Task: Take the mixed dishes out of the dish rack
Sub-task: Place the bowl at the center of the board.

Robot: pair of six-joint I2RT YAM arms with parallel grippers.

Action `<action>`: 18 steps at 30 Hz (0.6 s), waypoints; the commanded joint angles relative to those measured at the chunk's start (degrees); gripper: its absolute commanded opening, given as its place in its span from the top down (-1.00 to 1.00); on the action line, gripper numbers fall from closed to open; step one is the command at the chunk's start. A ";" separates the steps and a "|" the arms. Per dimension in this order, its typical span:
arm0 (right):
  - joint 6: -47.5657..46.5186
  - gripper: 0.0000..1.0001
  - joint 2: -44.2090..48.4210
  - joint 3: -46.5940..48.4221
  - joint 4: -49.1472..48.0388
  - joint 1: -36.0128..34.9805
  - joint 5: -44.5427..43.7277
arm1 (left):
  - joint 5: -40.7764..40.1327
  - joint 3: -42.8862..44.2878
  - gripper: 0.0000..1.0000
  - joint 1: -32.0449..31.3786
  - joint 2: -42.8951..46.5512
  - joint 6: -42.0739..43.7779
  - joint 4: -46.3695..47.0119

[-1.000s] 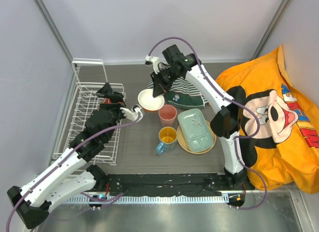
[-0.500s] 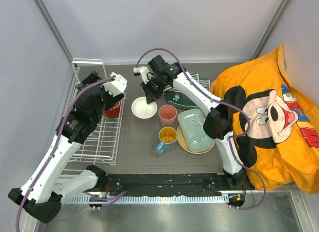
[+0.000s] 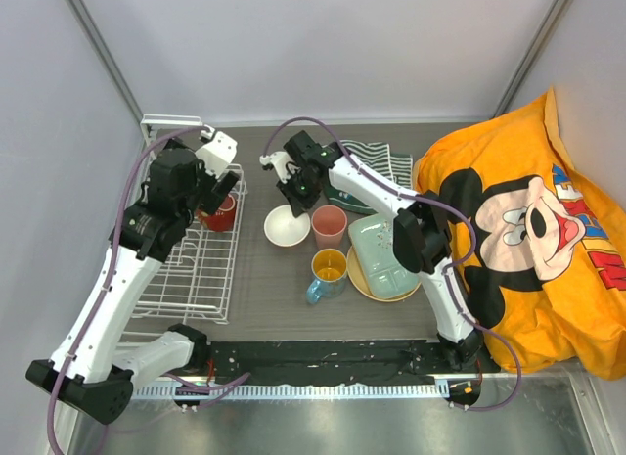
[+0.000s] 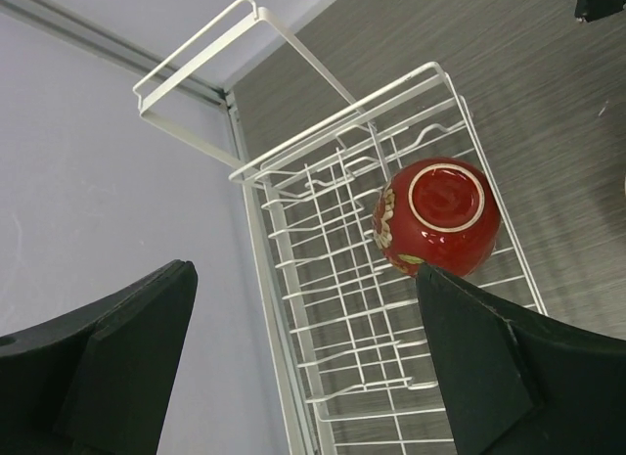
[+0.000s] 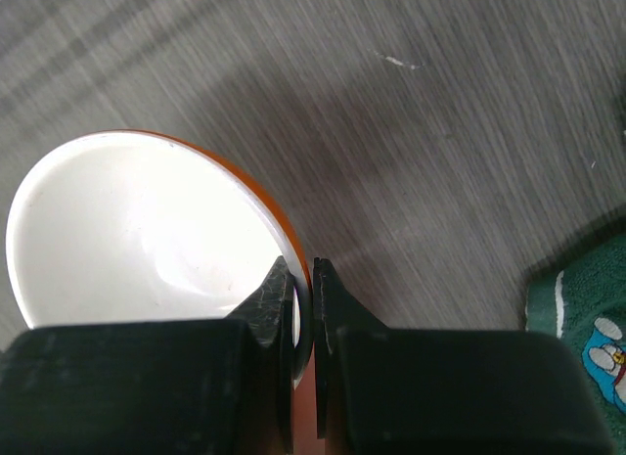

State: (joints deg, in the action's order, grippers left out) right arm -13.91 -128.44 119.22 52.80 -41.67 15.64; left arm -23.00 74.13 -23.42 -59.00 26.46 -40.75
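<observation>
The left claw (image 4: 301,279) is hanging wide open over the rack (image 3: 186,269). The red bowl (image 4: 437,217) is lying upside down in the rack, below the claw and by its right finger. The right claw (image 5: 301,279) is pinching the white bowl's (image 5: 137,230) rim, one finger inside, one outside. Right of that claw, the cup (image 3: 329,223), mug (image 3: 328,267) and tray (image 3: 383,254) are sitting on the worktop (image 3: 264,289).

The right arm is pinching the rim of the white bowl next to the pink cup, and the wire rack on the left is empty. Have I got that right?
Not quite. The dish rack is not empty: a dark red bowl lies upside down in it, as the left wrist view shows. The rest holds: the right end effector is shut on the rim of the white bowl, beside the pink cup.
</observation>
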 commanded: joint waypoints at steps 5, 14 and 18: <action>-0.94 0.99 -1.54 0.66 -5.77 -0.78 -1.40 | 4.81 1.02 -0.99 3.20 0.03 -5.10 0.15; -1.03 0.99 -4.97 2.51 -6.56 -1.48 -0.79 | 5.78 -1.09 -0.99 4.26 0.82 -5.28 1.64; -1.03 0.99 -5.94 2.60 -7.00 -1.66 -0.70 | 5.87 -1.88 -0.99 4.70 0.91 -5.45 2.08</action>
State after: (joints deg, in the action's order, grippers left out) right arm -14.85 -134.89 119.15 48.14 -42.89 14.22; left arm -17.93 72.88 -19.38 -59.35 22.37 -41.19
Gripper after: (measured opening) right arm 0.085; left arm 0.996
